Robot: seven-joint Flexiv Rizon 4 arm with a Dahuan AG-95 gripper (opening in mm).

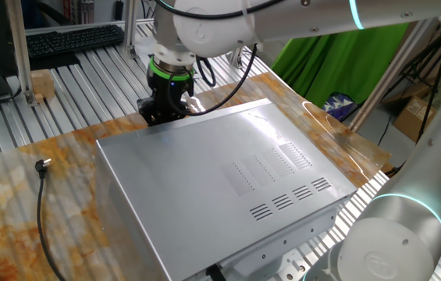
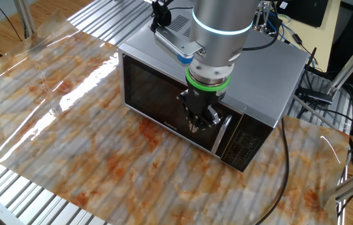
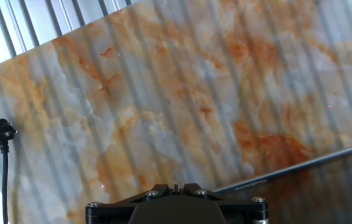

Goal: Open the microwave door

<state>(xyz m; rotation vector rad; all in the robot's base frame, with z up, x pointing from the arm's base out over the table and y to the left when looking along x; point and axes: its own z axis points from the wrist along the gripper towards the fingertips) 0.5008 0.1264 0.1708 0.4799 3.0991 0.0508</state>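
Brushed silver casing of the microwave [image 1: 228, 183] fills most of one fixed view, vent slots toward its rear corner, the box sitting on a marble-patterned orange and white mat [image 2: 89, 144] over the slatted metal table [image 2: 51, 206]. The microwave door [image 2: 164, 94] is on the front face: dark glass panel with a thin silver rim along the top, closed flush against the body. A vertical silver handle [image 2: 223, 132] runs along the door's edge, just beside the dark control panel [image 2: 243, 145].

The gripper [image 2: 200, 122] hangs in front of the door's upper edge, close to the handle, with its black fingers pointing down. Whether it touches the handle cannot be told. How far the jaws are apart cannot be told either: the fingertips are not clear in the fixed views, and the hand view shows only the gripper's black base. Nothing is visibly held.

A black power cable with plug [image 3: 1, 132] lies on the mat, well apart from the door.
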